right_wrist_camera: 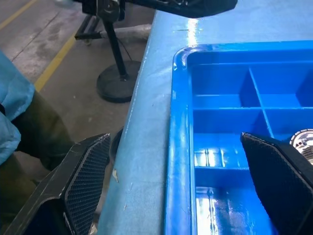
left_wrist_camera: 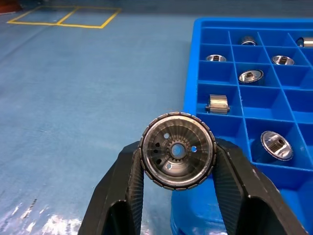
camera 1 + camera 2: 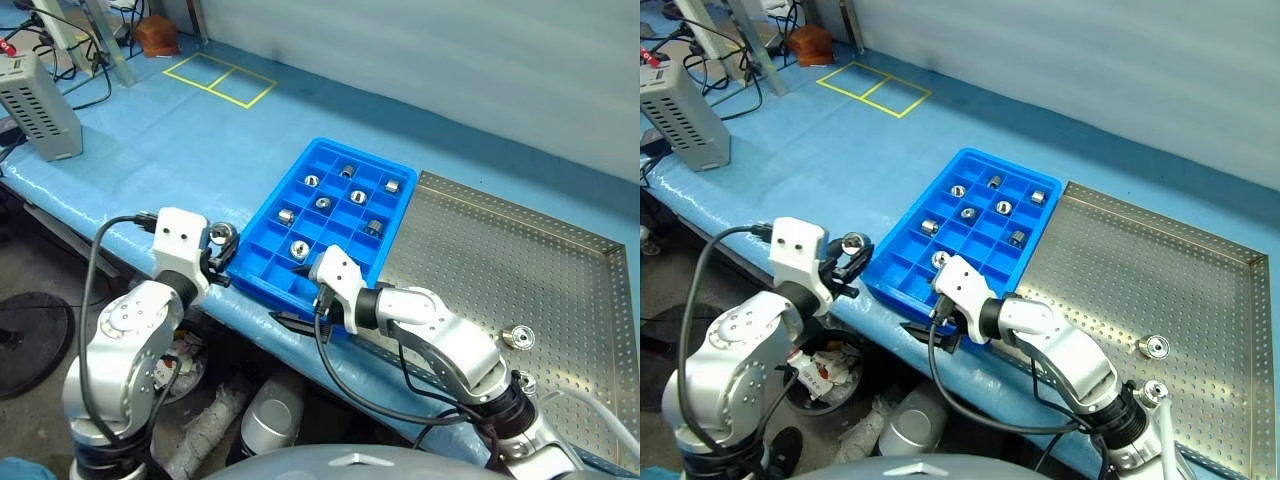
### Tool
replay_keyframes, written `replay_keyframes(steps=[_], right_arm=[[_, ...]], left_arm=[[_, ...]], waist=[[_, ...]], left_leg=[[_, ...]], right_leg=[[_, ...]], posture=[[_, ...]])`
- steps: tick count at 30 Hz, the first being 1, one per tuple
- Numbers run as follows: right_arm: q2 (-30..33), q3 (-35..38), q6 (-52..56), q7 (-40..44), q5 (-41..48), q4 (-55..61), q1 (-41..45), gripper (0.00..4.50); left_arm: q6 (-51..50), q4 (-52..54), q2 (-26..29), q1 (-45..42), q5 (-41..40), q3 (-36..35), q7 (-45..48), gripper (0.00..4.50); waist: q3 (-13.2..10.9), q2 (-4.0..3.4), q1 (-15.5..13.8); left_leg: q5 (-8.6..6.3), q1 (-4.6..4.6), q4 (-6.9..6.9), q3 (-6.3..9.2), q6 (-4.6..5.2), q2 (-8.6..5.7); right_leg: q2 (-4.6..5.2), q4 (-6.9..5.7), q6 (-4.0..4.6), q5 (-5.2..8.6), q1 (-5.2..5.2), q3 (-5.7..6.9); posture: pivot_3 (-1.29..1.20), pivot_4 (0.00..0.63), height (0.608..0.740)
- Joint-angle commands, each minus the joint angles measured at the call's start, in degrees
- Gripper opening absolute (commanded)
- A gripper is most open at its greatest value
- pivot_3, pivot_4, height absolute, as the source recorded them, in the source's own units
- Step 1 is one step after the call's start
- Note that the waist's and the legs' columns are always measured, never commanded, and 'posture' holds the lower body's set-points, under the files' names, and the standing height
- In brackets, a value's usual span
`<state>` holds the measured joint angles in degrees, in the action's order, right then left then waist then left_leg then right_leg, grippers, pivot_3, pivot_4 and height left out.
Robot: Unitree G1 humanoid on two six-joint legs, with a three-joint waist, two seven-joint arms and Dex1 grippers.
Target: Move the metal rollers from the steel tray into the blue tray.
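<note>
— Steel and shiny: what's the left tool [image 2: 178,196] got?
— It's pinching one roller [image 2: 178,150] between its two black fingers [image 2: 128,188], hollow end toward the camera, held just off the near left corner of the blue tray [image 3: 262,232].
— And the right tool [image 1: 188,183]?
— Spread wide, nothing in it, sitting over the tray's near edge.
— Where are the other rollers?
— Eight, I think, lie in the tray's compartments, one each; the far ones are hard to count. Two more [image 3: 1156,347] remain on the steel tray [image 3: 1200,290], just right of the blue one on the blue-covered worktop [image 3: 160,170].
</note>
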<state>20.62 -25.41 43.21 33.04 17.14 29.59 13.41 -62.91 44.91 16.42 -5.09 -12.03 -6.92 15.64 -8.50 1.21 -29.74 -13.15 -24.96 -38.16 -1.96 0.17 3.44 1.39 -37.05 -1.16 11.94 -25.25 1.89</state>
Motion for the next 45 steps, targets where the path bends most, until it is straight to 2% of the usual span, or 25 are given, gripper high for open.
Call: replay_keyframes(steps=[1, 10, 16, 17, 23, 24, 34, 45], right_arm=[[-0.27, 1.45, 0.44, -1.15, 0.66, 3.38, -0.85, 4.5], [-0.03, 2.81, 1.83, -4.08, 0.57, 6.14, -3.79, 4.5], [-0.29, 3.13, 2.57, -5.38, 0.71, 7.49, -5.19, 4.5], [-0.28, 3.13, 2.58, -5.46, 0.71, 7.62, -5.39, 4.5], [-0.16, 2.95, 2.72, -5.59, 0.85, 7.73, -5.7, 4.5], [-0.17, 2.94, 2.77, -5.54, 0.88, 7.7, -5.66, 4.5], [-0.24, 2.07, 2.64, -4.0, 1.02, 6.4, -4.01, 4.5], [-0.75, 2.1, 2.67, -3.97, 0.84, 5.79, -3.48, 4.5]], left_arm=[[2.51, -1.89, 0.06, -1.34, -1.19, 2.04, 0.65, 1.69], [1.59, -6.73, 2.94, 0.25, 0.08, 5.79, 0.15, 1.69], [0.58, -5.93, 2.73, 1.35, -0.96, 4.48, -0.36, 1.69], [0.49, -5.81, 2.92, 1.44, -1.1, 4.27, -0.32, 2.42], [0.26, -4.79, 3.3, 1.4, -1.39, 2.69, -0.82, 4.34], [0.25, -4.44, 3.12, 1.35, -1.55, 2.34, -0.92, 4.43], [0.16, -1.5, 2.27, 2.28, -3.12, 0.82, -2.13, 4.43], [2.05, -3.86, 2.81, -1.76, -2.62, 2.75, -2.26, 4.43]], waist=[[0.0, 0.0, 0.55], [0.0, -0.01, 5.38], [0.0, -0.04, 9.48], [0.0, -0.04, 10.08], [0.0, -0.04, 13.23], [0.0, -0.04, 13.54], [0.0, -0.04, 15.54], [0.0, -0.04, 15.31]], left_leg=[[0.0, 0.0, 0.0, 0.0, 0.0, 0.0], [0.01, -0.06, 0.0, 0.06, 0.01, 0.01], [0.0, 0.12, 0.02, 0.19, 0.0, 0.02], [0.0, 0.16, 0.02, 0.22, 0.0, 0.02], [0.02, 0.26, 0.02, 0.27, -0.01, 0.03], [0.02, 0.26, 0.02, 0.28, -0.01, 0.03], [0.04, 0.27, 0.03, 0.37, 0.0, 0.02], [0.04, 0.27, 0.03, 0.4, -0.01, 0.01]], right_leg=[[0.0, 0.0, 0.0, 0.0, 0.01, 0.0], [0.0, 0.03, 0.02, 0.01, 0.3, 0.05], [0.0, 0.1, 0.1, 0.06, 0.55, 0.16], [0.0, 0.09, 0.12, 0.07, 0.6, 0.17], [0.0, 0.08, 0.16, 0.09, 0.69, 0.18], [0.0, 0.08, 0.16, 0.09, 0.69, 0.18], [-0.03, 0.06, 0.19, 0.11, 0.72, 0.18], [-0.03, 0.06, 0.2, 0.11, 0.73, 0.18]], posture=[[0.4, 0.15, 0.74], [0.31, 0.15, 0.74], [0.3, 0.15, 0.74], [0.3, 0.15, 0.74], [0.32, 0.15, 0.74], [0.32, 0.15, 0.74], [0.36, 0.15, 0.74], [0.37, 0.15, 0.74]])
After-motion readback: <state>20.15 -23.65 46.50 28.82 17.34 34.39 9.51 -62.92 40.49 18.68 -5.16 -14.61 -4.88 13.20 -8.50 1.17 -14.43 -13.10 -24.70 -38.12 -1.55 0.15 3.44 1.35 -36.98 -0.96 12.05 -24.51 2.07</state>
